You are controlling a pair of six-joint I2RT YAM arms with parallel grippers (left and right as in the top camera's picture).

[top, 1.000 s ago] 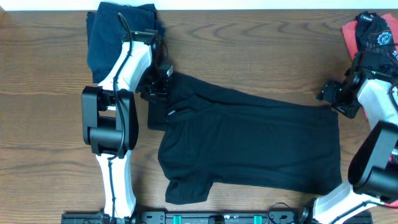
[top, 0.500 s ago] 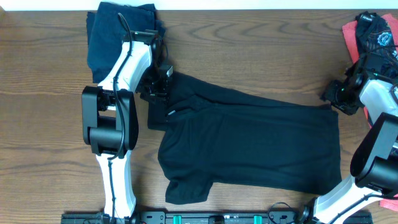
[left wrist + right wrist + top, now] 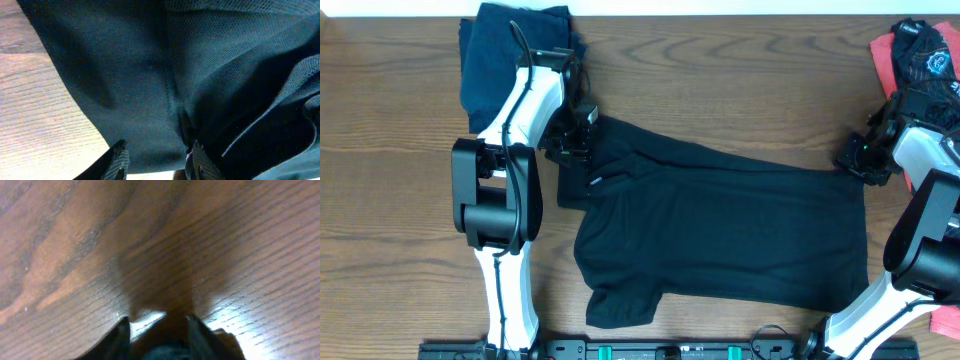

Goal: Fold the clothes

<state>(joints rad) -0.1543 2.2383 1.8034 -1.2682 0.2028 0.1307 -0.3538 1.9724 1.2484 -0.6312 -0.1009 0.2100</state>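
Resting on brown wood-grain table (image 3: 720, 90), black T-shirt (image 3: 740, 230); white strip (image 3: 720, 6) beyond

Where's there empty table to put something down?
Bare table lies left of the left arm. Another free strip runs along the back, between the navy shirt and the coral-red pile, above the black T-shirt. The middle and right edge are crowded by that T-shirt and the right arm.
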